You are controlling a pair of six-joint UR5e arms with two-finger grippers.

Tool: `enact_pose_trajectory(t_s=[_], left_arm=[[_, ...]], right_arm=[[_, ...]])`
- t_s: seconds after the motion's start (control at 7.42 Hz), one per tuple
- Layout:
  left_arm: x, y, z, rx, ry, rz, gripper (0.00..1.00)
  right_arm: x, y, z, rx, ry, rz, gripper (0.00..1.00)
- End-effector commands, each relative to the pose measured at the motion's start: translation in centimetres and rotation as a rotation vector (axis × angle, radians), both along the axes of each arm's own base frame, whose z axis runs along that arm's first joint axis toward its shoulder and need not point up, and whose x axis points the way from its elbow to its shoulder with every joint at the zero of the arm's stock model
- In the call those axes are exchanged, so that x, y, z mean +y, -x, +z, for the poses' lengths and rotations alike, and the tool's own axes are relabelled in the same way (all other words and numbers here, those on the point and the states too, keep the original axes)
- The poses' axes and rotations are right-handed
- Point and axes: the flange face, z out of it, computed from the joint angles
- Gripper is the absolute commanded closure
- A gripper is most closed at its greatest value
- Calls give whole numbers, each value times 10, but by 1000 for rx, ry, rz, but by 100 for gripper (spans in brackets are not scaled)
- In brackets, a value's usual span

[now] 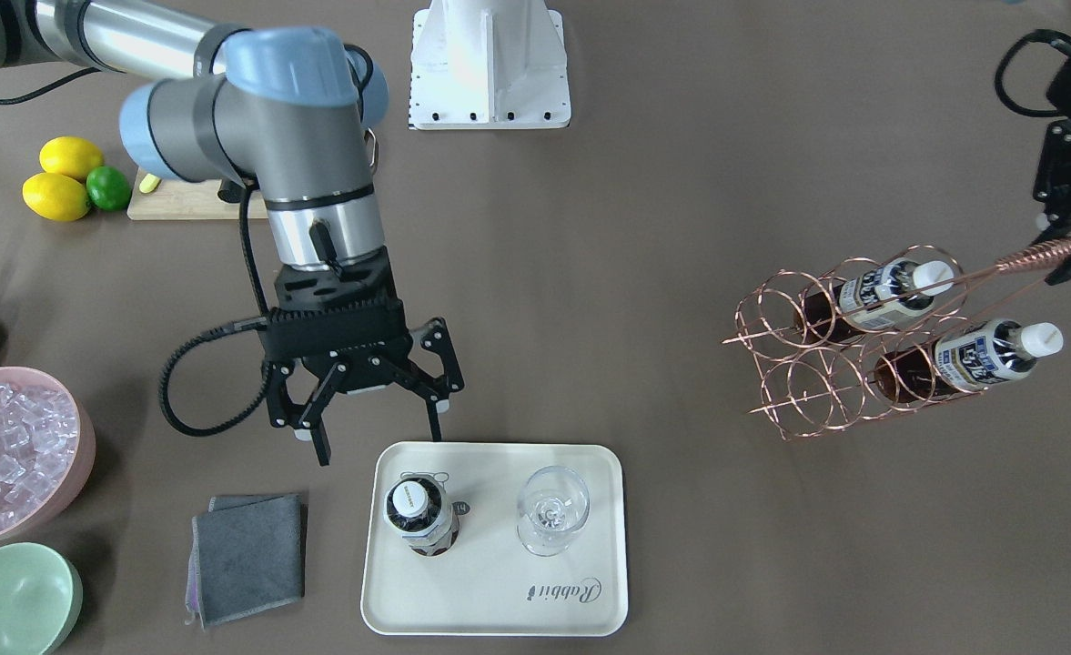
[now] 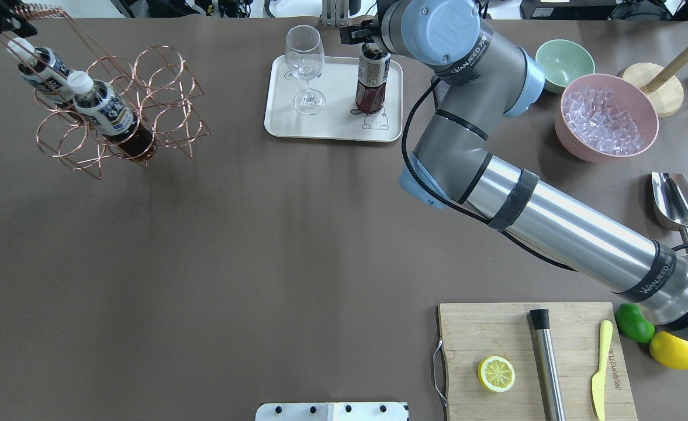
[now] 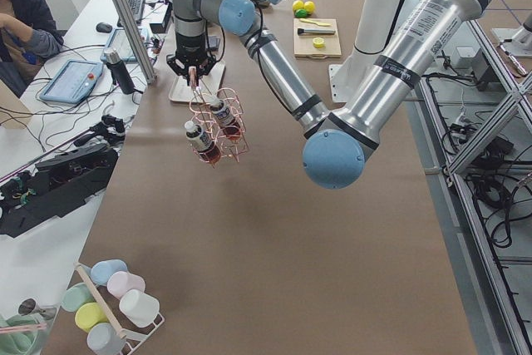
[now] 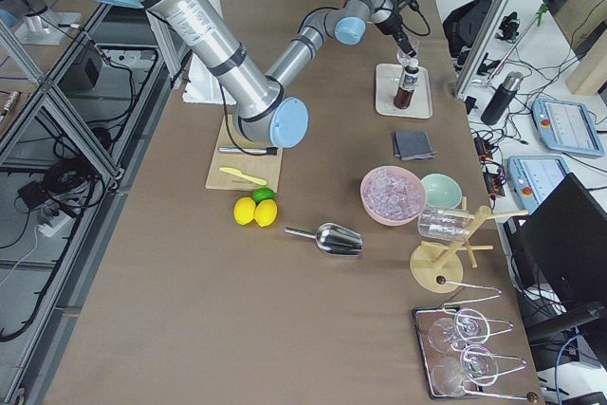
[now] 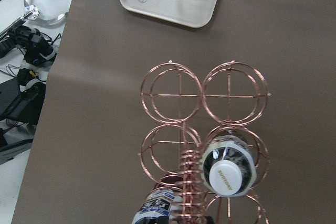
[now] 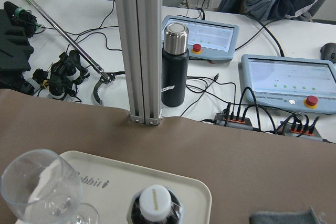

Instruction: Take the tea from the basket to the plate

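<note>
One tea bottle (image 1: pixel 419 515) stands upright on the cream plate (image 1: pixel 499 600), beside a wine glass (image 1: pixel 551 509). My right gripper (image 1: pixel 377 440) is open and empty, just behind the plate's edge and above the bottle; its wrist view shows the white cap (image 6: pixel 155 203) below. Two more tea bottles (image 1: pixel 972 357) lean in the copper wire basket (image 1: pixel 808 364). My left gripper (image 1: pixel 1068 251) is shut on the basket's coiled handle (image 5: pixel 189 184) and holds the basket tilted. The left wrist view looks down on the rings and one cap (image 5: pixel 228 169).
A pink bowl of ice (image 1: pixel 7 455), a pale green bowl (image 1: pixel 12 600) and a grey cloth (image 1: pixel 248 555) lie beside the plate. A metal scoop (image 2: pixel 677 202), a wooden cutting board (image 2: pixel 531 356) with a lemon half, and whole lemons and a lime (image 1: pixel 108 189) lie near the right arm.
</note>
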Motion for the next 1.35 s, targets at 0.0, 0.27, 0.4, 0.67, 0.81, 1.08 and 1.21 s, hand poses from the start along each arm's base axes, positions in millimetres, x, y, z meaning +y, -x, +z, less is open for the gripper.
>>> enact_pose_trajectory(t_s=[0.0, 0.27, 0.4, 0.67, 0.81, 1.08, 1.21], left_arm=[[-18, 48, 60, -48, 10, 32, 100], [-40, 64, 111, -84, -3, 120, 100], [-58, 75, 138, -93, -43, 143, 100], [-86, 79, 190, -98, -102, 160, 100], [-87, 80, 195, -98, -99, 158, 100], [-89, 79, 215, -101, -91, 165, 100], [-86, 80, 227, -102, -104, 161, 100]], right_arm=[[73, -107, 30, 37, 78, -1, 0], [115, -176, 107, 80, 166, -22, 0], [128, -204, 141, 155, 173, -53, 0], [126, -295, 219, 272, 230, -208, 0], [135, -350, 272, 260, 307, -262, 0], [157, -428, 381, 164, 423, -382, 0], [160, -448, 416, 117, 449, -411, 0]])
